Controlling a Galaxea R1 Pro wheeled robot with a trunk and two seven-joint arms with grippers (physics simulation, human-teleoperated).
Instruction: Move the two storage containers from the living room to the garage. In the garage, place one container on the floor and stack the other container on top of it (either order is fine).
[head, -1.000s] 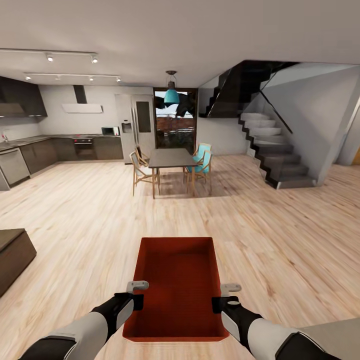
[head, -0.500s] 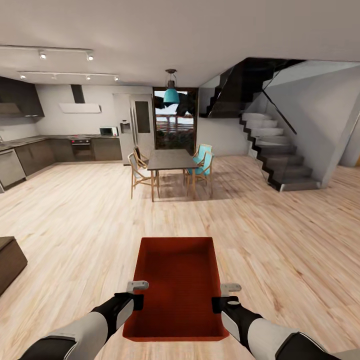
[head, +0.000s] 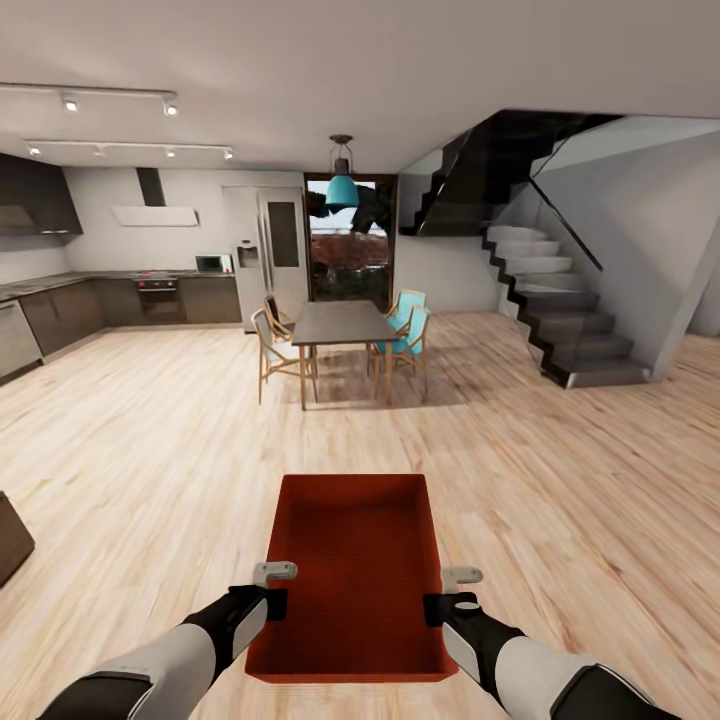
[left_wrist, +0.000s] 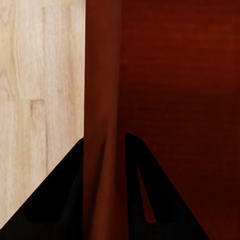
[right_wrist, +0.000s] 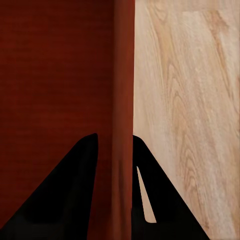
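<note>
One orange-red storage container (head: 355, 570) hangs level in front of me above light wood planks, its ribbed inside bare. My left gripper (head: 270, 600) is shut on its left wall and my right gripper (head: 440, 605) is shut on its right wall. In the left wrist view the dark fingers (left_wrist: 65, 195) of the left gripper (left_wrist: 105, 145) pinch the red wall (left_wrist: 102, 90). The right wrist view shows the right gripper (right_wrist: 116, 142) clamped the same way on the other wall (right_wrist: 122, 75). The garage is out of view.
Ahead stands a dark dining table (head: 340, 322) with wooden and teal chairs, and behind it a glass door (head: 350, 250). Dark stairs (head: 565, 330) rise at the right. Kitchen counters (head: 60, 305) and a fridge (head: 270, 250) line the left. A dark furniture corner (head: 10, 535) pokes in at the left edge.
The whole view has shifted: the dark furniture at the left has slid almost out of the picture and the table looks closer. The container and both grippers keep their hold.
</note>
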